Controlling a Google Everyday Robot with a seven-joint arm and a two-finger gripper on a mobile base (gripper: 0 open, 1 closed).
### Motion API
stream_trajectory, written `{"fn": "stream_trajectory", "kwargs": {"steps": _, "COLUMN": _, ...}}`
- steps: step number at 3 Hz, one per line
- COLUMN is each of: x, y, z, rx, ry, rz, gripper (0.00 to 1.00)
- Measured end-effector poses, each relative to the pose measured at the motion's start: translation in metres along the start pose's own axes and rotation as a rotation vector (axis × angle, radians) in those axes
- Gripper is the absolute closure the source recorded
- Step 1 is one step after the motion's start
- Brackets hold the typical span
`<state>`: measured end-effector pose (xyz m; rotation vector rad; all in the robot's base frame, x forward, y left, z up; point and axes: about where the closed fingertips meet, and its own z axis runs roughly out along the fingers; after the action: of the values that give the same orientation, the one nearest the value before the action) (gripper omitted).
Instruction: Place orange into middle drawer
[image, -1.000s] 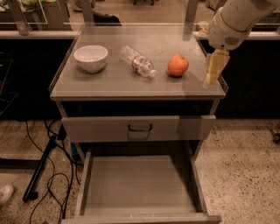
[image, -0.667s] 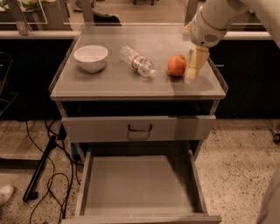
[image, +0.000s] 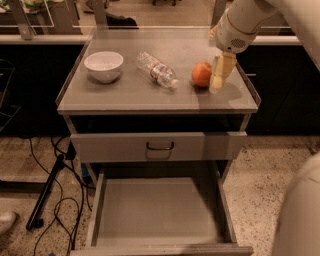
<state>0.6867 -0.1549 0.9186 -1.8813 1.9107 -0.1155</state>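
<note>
The gripper (image: 218, 85) hung tip-down just beside the orange (image: 201, 74), a small, round, smooth-skinned fruit resting on the cabinet top (image: 125, 95) on the gripper's bottle (image: 157, 70) side, apparently ungrasped, though its open or closed state could not be told, above the pulled-out middle drawer (image: 155, 212).

The gripper (image: 220, 75) hangs at upper right of the frame, just right of the orange (image: 201, 74) on the tabletop (image: 130, 95). A water bottle (image: 157, 70) lies left of the orange, a gap between them, and a white bowl (image: 104, 65) stands farther left. At the bottom of the frame, the middle drawer (image: 157, 212) stands open to approach from above; the handled drawer front (image: 160, 146) sits over its back edge.
</note>
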Motion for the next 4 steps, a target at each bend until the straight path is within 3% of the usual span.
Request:
{"fn": "stream_trajectory", "kwargs": {"steps": 2, "x": 0.016, "y": -0.029, "z": 0.034, "rx": -0.026, "ry": -0.014, "rz": 0.027, "gripper": 0.00}}
{"fn": "stream_trajectory", "kwargs": {"steps": 4, "x": 0.011, "y": -0.044, "z": 0.081, "rx": -0.068, "ry": -0.046, "rz": 0.015, "gripper": 0.00}}
